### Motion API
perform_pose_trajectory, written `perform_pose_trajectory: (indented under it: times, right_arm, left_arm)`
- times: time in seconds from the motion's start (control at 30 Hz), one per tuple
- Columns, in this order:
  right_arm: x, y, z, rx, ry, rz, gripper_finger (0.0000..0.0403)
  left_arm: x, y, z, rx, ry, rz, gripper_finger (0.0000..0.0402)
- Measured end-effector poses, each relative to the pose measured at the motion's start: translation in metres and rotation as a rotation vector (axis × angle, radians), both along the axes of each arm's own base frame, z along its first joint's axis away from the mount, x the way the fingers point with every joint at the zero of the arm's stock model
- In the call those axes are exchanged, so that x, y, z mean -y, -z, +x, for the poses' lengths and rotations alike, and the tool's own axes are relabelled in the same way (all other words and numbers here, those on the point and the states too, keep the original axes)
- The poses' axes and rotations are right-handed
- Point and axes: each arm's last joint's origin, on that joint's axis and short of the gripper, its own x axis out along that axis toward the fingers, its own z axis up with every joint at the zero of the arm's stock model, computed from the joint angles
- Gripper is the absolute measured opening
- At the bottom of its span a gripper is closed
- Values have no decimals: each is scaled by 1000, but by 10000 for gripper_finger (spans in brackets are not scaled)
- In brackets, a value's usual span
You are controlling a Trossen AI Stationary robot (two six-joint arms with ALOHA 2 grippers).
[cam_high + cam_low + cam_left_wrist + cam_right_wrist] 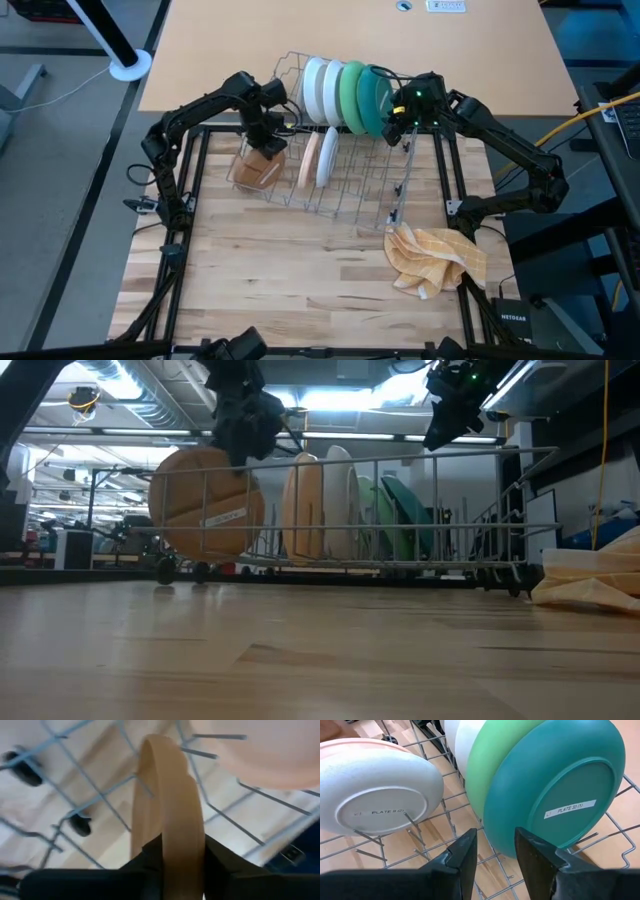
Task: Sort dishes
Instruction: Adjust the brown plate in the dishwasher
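Straddling brown plate (170, 805) rim, left pincer (172, 865) fingers touch both faces; right pincer (495, 850) part open beside teal plate (555, 785).

**Plates stand in rows inside the wire rack**

The wire rack (330, 165) sits on the table (300, 290), and everything else is placed from it. At the rack's left end a plate (262, 168) stands on edge, with the left gripper (268, 135) directly over it, its fingers on either side of the rim. Toward the rack's middle, two smaller plates (318, 158) stand side by side. Along the rack's far side, four larger plates (345, 95) stand packed together in a row. The right gripper (398, 122) hangs just beside the rightmost of these, over the rack's right end. A cloth (435, 258) lies on the table off the rack's near right corner.
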Motion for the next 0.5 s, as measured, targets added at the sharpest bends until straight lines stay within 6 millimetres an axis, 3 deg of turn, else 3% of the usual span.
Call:
perform_pose_trajectory:
  times: [0.2, 0.5]
  right_arm:
    - [0, 0, 0, 0, 0, 0, 137]
    - [0, 0, 0, 0, 0, 1, 137]
  left_arm:
    - [3, -1, 3, 63, -13, -87, 52]
    - [3, -4, 4, 68, -94, -107, 53]
